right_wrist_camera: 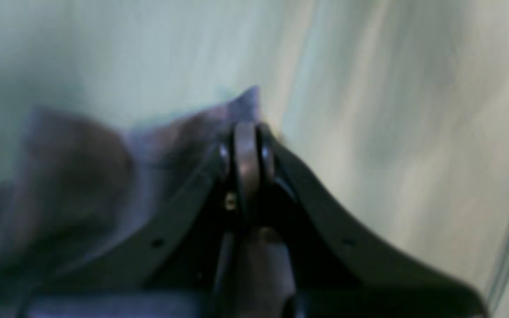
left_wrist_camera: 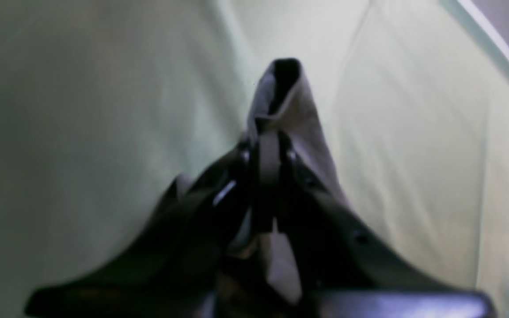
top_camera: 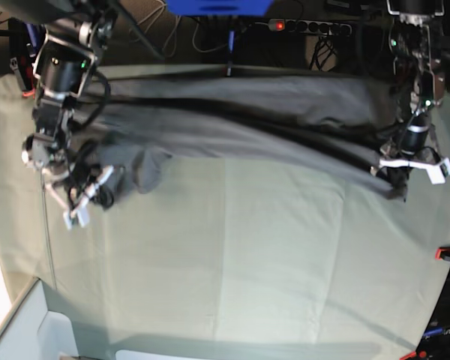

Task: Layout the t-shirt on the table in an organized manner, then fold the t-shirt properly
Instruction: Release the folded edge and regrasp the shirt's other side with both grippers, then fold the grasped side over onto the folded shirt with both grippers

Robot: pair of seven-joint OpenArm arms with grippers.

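Desk [top_camera: 232,255] cloth, pale grey-green and creased, lies bare in front; the t-shirt [top_camera: 240,120] stretches in a rumpled band across its far side. Left end effector [left_wrist_camera: 268,145] and right end effector [right_wrist_camera: 246,145] each pinch an end. Layout unfinished, I judge, folding not yet begun; cables and a power strip [top_camera: 311,26] behind

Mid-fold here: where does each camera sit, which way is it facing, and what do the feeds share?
Left wrist: on the left arm, looking along the shut left gripper pinching the t-shirt above the table.
Right wrist: on the right arm, blurred; right gripper shut on shirt cloth.
Base: overhead, facing down; both arms show.
Shared: shirt and table in all.
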